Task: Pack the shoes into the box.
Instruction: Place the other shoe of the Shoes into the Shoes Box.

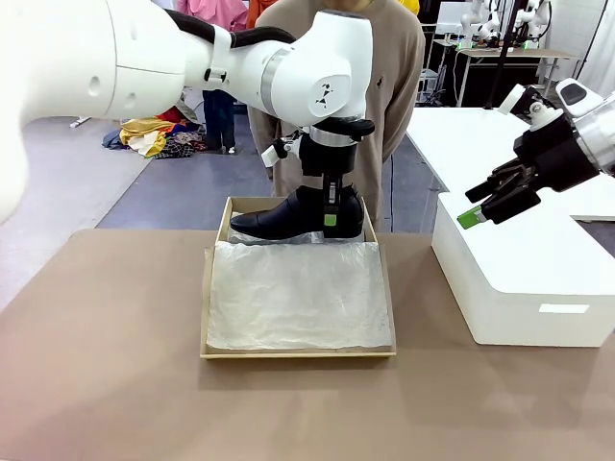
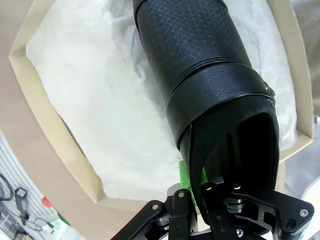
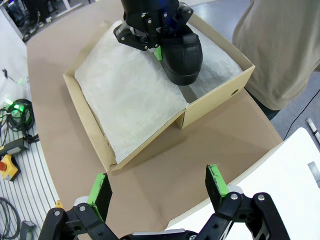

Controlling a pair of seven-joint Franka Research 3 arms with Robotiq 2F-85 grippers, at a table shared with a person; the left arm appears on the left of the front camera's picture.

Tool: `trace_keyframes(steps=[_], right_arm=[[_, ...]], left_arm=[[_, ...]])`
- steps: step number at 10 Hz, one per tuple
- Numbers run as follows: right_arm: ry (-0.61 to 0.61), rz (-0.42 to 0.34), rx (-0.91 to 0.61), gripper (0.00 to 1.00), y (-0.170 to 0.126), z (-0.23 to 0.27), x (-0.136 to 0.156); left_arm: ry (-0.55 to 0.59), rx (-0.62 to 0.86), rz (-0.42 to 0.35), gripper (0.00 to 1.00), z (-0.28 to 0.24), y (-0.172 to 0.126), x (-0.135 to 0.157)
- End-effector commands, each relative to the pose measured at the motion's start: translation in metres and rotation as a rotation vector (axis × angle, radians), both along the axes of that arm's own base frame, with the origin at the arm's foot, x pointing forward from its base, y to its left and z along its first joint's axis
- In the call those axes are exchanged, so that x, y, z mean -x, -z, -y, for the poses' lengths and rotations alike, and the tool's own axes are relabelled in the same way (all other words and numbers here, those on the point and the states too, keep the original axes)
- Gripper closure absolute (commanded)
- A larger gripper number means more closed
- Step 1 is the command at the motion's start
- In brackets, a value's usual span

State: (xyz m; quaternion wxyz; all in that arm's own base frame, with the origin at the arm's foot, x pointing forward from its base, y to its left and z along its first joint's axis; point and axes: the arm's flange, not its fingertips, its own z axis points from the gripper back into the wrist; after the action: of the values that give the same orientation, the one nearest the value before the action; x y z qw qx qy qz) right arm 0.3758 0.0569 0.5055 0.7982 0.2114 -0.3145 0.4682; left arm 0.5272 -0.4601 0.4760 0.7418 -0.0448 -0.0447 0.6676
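Over the far end of the box, front view: left gripper [image 1: 330,219] is clamped on the heel rim of one shoe [image 1: 283,219], toe pointing to the robot's left. I can't tell if the sole touches the tissue [image 1: 298,298] yet.
Front view, right side: right gripper [image 1: 478,205] hangs apart over the white box [image 1: 519,279], holding nothing.
Left wrist view, grip: one pad [image 2: 184,175] sits outside the heel and the other finger inside – a thin pinch, so the shoe [image 2: 200,75] could swing or slip out.
Left wrist view, risk: the toe might snag the box [image 2: 50,125] wall or bunch up the tissue.
Right wrist view, risk: pressing down could tip the shoe [image 3: 180,55] sideways.
Count: one shoe, one tan box [image 3: 90,120], one tissue sheet, one white box, two grippers.
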Motion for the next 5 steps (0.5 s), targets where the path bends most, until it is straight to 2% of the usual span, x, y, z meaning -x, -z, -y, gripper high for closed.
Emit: trace_keyframes(steps=[1,5], right_arm=[[-0.023,0.026,-0.025,0.0,0.0011,0.0002,-0.0043],[-0.023,0.026,-0.025,0.0,0.0011,0.0002,-0.0043]], left_arm=[[-0.102,-0.033,0.021,1.0,0.0046,-0.0061,-0.003],[-0.131,-0.023,0.009,1.0,0.0021,0.0033,-0.0088]])
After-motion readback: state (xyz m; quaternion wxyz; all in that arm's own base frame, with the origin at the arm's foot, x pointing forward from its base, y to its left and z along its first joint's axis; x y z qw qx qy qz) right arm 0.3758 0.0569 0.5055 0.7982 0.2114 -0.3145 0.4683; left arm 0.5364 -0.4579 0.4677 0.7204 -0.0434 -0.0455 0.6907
